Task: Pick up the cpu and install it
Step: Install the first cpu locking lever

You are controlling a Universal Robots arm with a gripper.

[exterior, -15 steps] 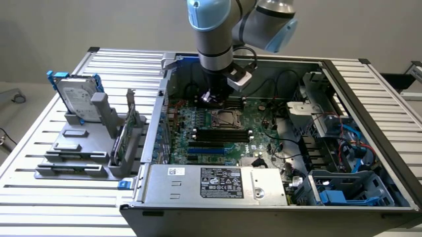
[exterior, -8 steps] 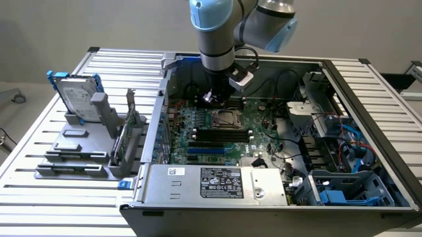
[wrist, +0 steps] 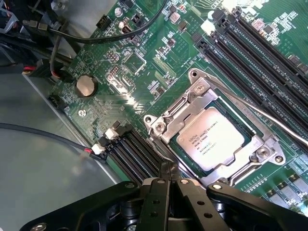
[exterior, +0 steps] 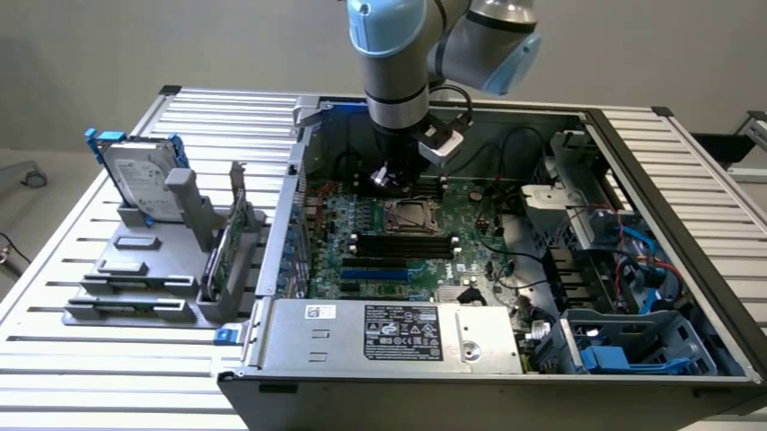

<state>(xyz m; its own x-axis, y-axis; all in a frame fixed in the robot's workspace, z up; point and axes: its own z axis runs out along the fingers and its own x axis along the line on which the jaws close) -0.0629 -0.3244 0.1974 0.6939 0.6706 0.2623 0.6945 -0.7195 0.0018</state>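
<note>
Now cpu [wrist: 211, 140] beside shut claw [wrist: 168, 169]

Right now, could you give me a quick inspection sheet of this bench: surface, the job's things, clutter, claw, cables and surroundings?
Surface: slatted metal table, carrying an open computer case.
Job's things: cpu lies inside the socket on the green board.
Clutter: hard drive upright in a grey rack, at the exterior view's left.
Claw: shut, holding nothing, just beside the socket.
Cables: black leads cross the board; blue ones lie at the exterior view's right.
Surroundings: plain grey wall.
</note>
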